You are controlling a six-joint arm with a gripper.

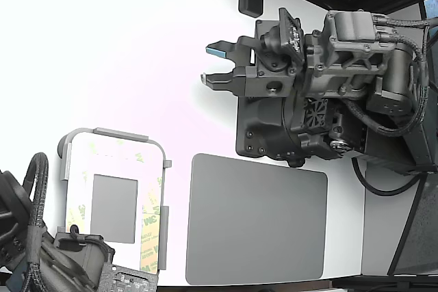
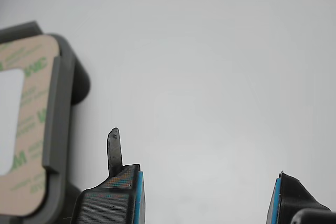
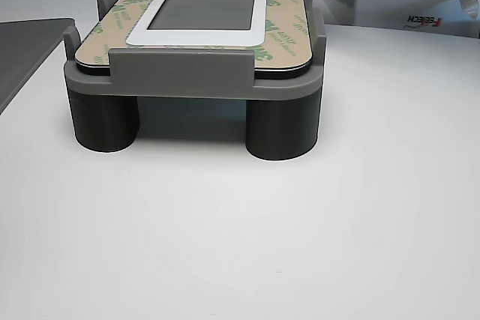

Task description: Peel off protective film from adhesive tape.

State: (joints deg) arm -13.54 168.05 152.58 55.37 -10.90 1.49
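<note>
The protective film point(image 1: 149, 236) is a pale yellow-green strip with green 3M logos, lying flat around the white rounded panel point(image 1: 109, 158) in the grey frame point(image 1: 113, 135). The film also shows in the wrist view point(image 2: 32, 124) and in the other view point(image 3: 286, 29). The adhesive tape is hidden under it. My gripper point(image 1: 213, 64) hovers open and empty over bare table, well away from the frame toward the exterior view's upper right. In the wrist view the gripper point(image 2: 207, 195) has its blue-padded fingers point(image 2: 137, 192) wide apart, and the frame's corner point(image 2: 63, 103) is off to one side.
A large grey rounded mat point(image 1: 256, 220) lies between the frame and my arm's base. A small grey square point(image 1: 114, 208) sits in the panel's middle. A second arm point(image 1: 61, 258) rests at the frame's near end. A box point(image 3: 420, 9) stands behind the frame.
</note>
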